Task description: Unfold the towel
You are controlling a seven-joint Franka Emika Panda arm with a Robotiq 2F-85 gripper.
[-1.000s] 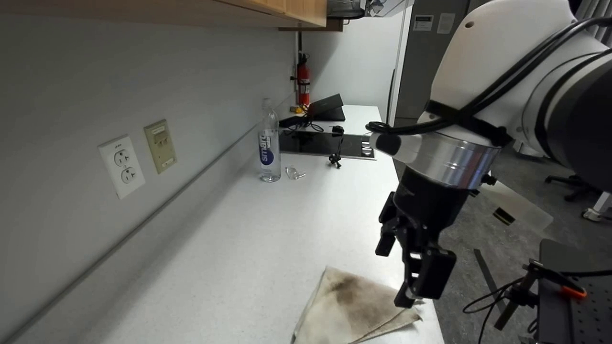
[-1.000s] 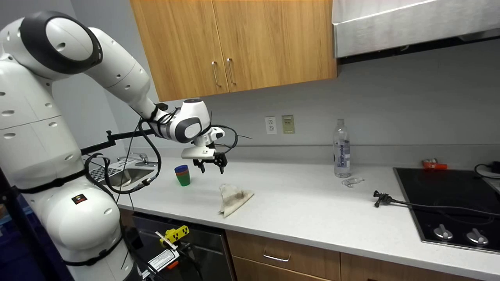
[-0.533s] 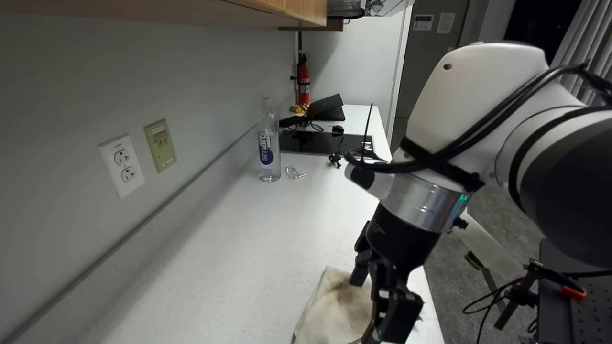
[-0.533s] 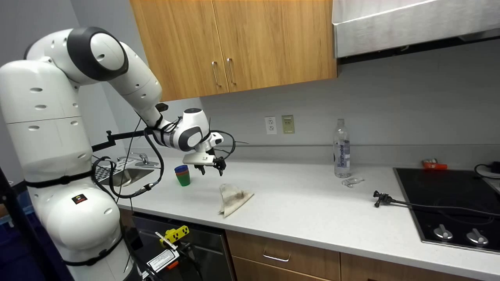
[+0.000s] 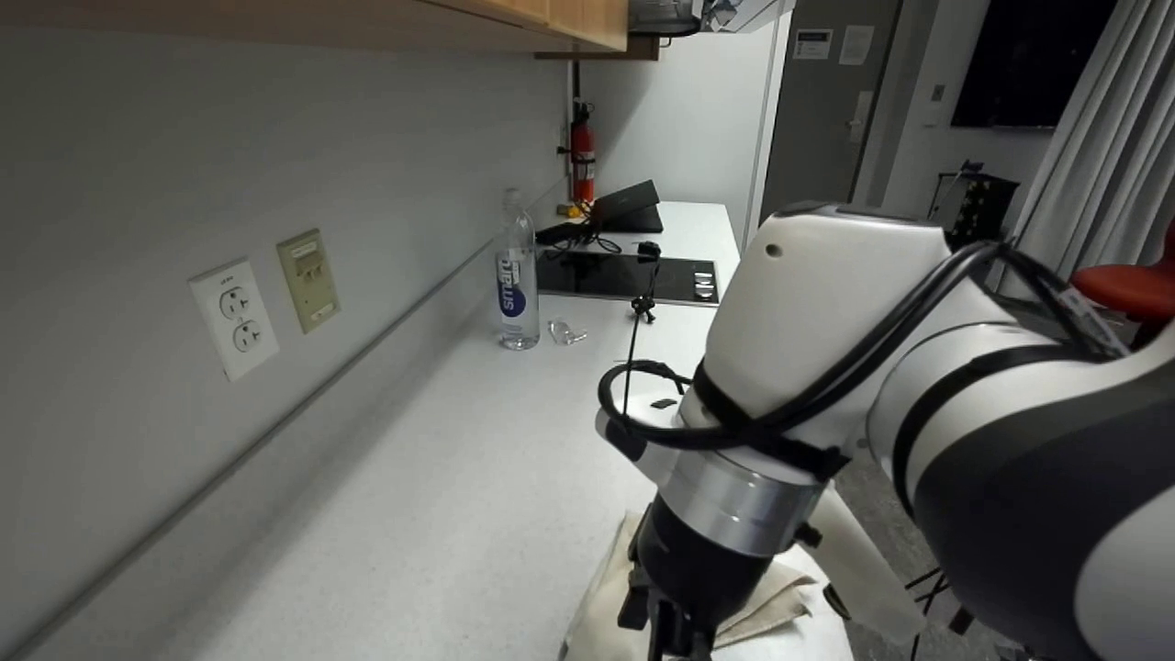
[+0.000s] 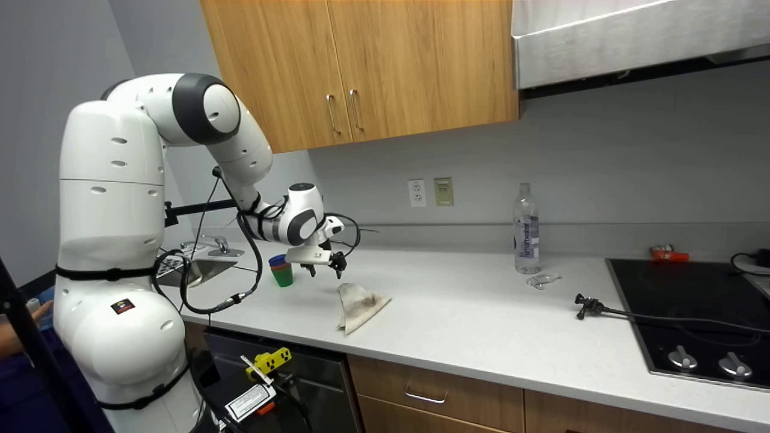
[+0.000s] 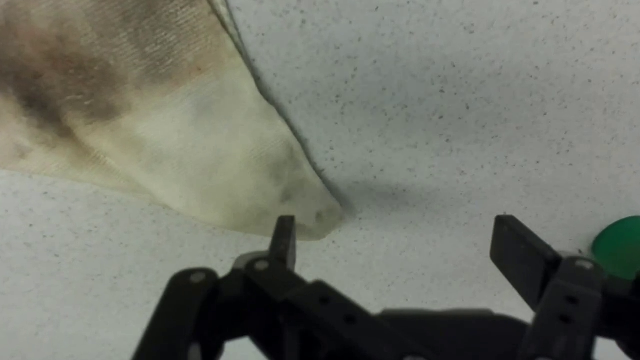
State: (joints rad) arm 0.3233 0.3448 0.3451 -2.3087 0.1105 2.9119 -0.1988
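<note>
The towel (image 6: 361, 305) is cream coloured with dark brown stains and lies folded on the white counter. In an exterior view the arm covers part of the towel (image 5: 601, 606). In the wrist view the towel (image 7: 200, 145) fills the upper left, and its rounded corner points towards the jaws. My gripper (image 7: 395, 220) is open with nothing between its fingers. Its left finger overlaps the towel's corner in the wrist view, and its right finger is over bare counter. In an exterior view the gripper (image 6: 325, 274) is above the counter beside the towel's left end. It also shows low in an exterior view (image 5: 656, 638).
Stacked blue, red and green cups (image 6: 281, 272) stand close to the gripper; green shows in the wrist view (image 7: 620, 247). A water bottle (image 6: 526, 231) stands by the wall, with a small clear item (image 6: 542, 280) beside it. Wooden cabinets (image 6: 361, 66) hang above. A cooktop (image 6: 698, 319) lies farther right.
My gripper has moved lower, closer to the counter and the towel. The arm has swung down and left in an exterior view, covering more of the towel. The towel has not moved.
</note>
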